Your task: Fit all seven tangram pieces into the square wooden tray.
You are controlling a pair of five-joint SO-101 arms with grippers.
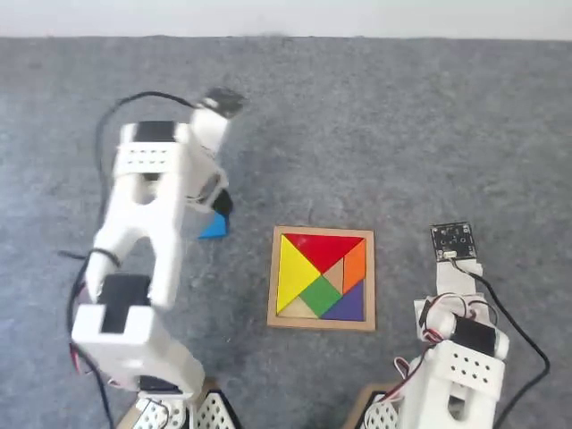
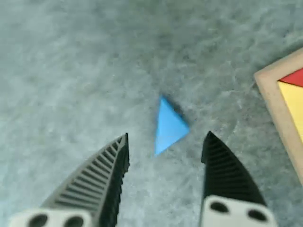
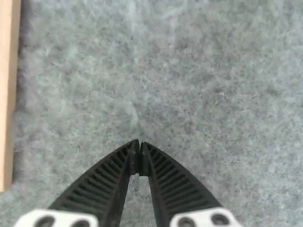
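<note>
The square wooden tray lies mid-table holding red, yellow, orange, green and purple pieces, with bare wood showing in two small spots. A blue triangle lies flat on the grey carpet to the tray's left; it also shows as the blue triangle with the tray's corner nearby. My left gripper hovers open just over the triangle, one finger on each side, not touching it. My right gripper is shut on nothing, above bare carpet right of the tray's edge.
Grey carpet covers the whole table. The left arm stretches over the left side; the right arm stays folded at the front right. A pale wall edge runs along the far side.
</note>
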